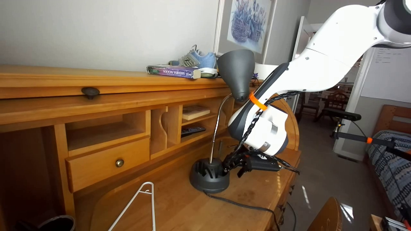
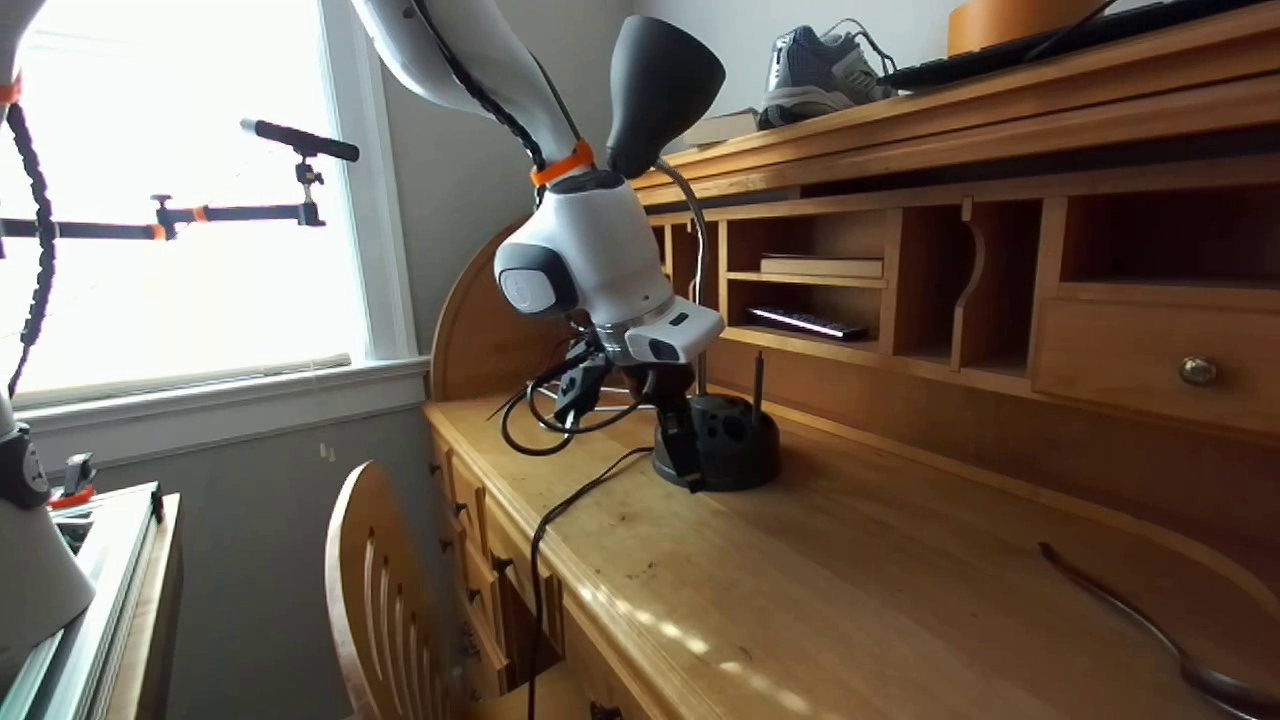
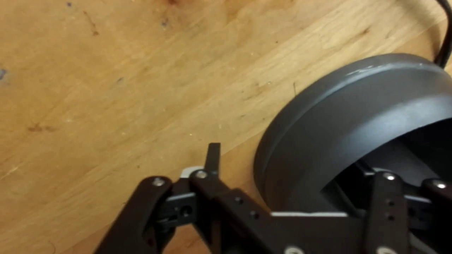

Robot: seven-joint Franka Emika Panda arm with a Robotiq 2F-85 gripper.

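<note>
Straddling the wall of the lamp base (image 3: 317, 141) on the desk (image 3: 141, 88), the claw (image 3: 277, 173) stands spread wide, gripping nothing. In an exterior view, a purple book (image 1: 173, 71) seems to read "SHERRYL WOODS", upside down; the white board's (image 1: 390, 77) writing is too faint.

The end effector (image 1: 233, 169) hangs at the lamp base (image 1: 208, 182) on the wooden desk (image 1: 181, 205).

Blue shoe (image 2: 815, 78), white hanger (image 1: 153, 205), wooden chair (image 2: 350, 590)
</note>
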